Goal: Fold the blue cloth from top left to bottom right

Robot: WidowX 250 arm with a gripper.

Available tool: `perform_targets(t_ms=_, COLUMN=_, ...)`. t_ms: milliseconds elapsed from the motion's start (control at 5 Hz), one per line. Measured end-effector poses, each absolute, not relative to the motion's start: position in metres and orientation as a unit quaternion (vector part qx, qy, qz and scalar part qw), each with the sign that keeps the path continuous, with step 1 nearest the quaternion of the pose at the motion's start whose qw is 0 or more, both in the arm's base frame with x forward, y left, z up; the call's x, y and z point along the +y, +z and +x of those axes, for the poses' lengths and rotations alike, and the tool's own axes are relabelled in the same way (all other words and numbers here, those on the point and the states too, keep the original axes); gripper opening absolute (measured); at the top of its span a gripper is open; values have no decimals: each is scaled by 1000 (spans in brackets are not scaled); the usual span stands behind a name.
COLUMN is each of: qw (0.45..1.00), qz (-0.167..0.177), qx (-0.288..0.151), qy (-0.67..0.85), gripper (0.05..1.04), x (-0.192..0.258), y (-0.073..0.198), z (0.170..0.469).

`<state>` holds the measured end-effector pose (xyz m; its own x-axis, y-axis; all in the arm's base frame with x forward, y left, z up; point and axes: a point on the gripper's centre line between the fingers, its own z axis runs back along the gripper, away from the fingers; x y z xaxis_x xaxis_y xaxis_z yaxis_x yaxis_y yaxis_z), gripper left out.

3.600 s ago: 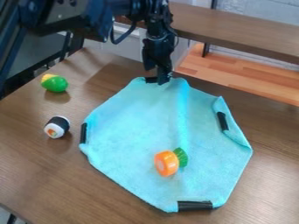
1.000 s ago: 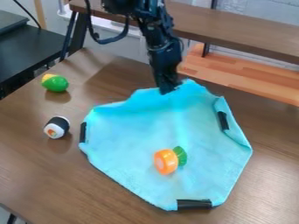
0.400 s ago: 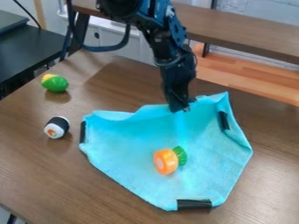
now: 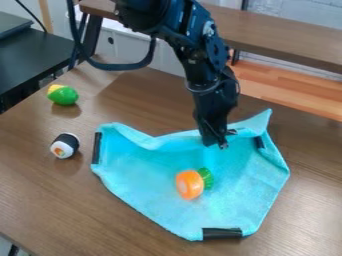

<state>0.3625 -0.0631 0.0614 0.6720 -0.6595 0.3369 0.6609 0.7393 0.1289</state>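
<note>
Camera view shows a brown table (image 4: 53, 200) with the blue cloth (image 4: 147, 175) spread across it, far edge bunched up and a peak poking out at the upper right. One black arm (image 4: 210, 80) over it, so no question of which is nearer, and the fingers (image 4: 217, 142) look clamped on that raised far edge. What matters for the next bit, imo: most of the flat cloth lies on the camera side of the fingers, with the bottom-right end down and a touch right of them. No obvious long axis, it's roughly as wide as it is deep. So the pull should go toward the camera, slightly right. Main snag is the orange toy with the green top (image 4: 190, 185), sitting on the cloth below and a little left of the fingers, so the fold could drape over it or shove it. The green-and-yellow toy (image 4: 63, 95) and the sushi-roll toy (image 4: 65, 145) are off to the left, out of the way. Smallest stuff: black strips at the cloth's edges, the bottom one (image 4: 222, 233) making a decent target, I'd say.
</note>
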Motion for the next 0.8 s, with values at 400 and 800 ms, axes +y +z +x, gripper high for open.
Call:
perform_targets(t_ms=400, qw=898, qz=14, qx=-192, qy=-396, gripper=69, x=-97, y=70, z=319)
perform_targets(t_ms=800, qw=916, qz=80, qx=-119, qy=-375, gripper=253, x=-177, y=62, z=264)
